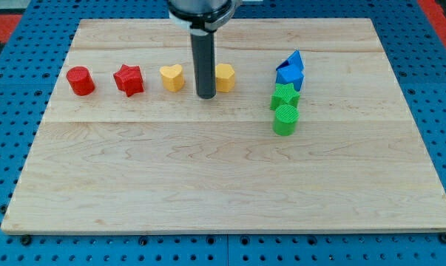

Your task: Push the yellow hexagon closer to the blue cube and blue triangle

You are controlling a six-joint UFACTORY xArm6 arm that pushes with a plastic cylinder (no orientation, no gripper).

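**Rod tip moving at the yellow hexagon's left flank**

The arm comes in from the view's top, and its dark rod drops straight down to the wooden board. The tip is moving on the board just at the left side of the yellow hexagon, so close that the rod covers the hexagon's left edge; whether they actually touch cannot be told from here. There are no jaws on this rig to call open or closed, only the plain rod.

To the left of the rod, near it, lies the yellow heart. Further left in the same row comes the red star, and at the far left the red cylinder. The four make a tidy line across the upper part of the board.

Over on the view's right, well apart from the hexagon, the blue pair stands stacked in depth: the blue triangle toward the top, the blue cube touching it just below. Right under the cube sits the green star, pressed up against it, and below that the green cylinder, touching the star.

Open wood lies between the hexagon and the blue blocks.
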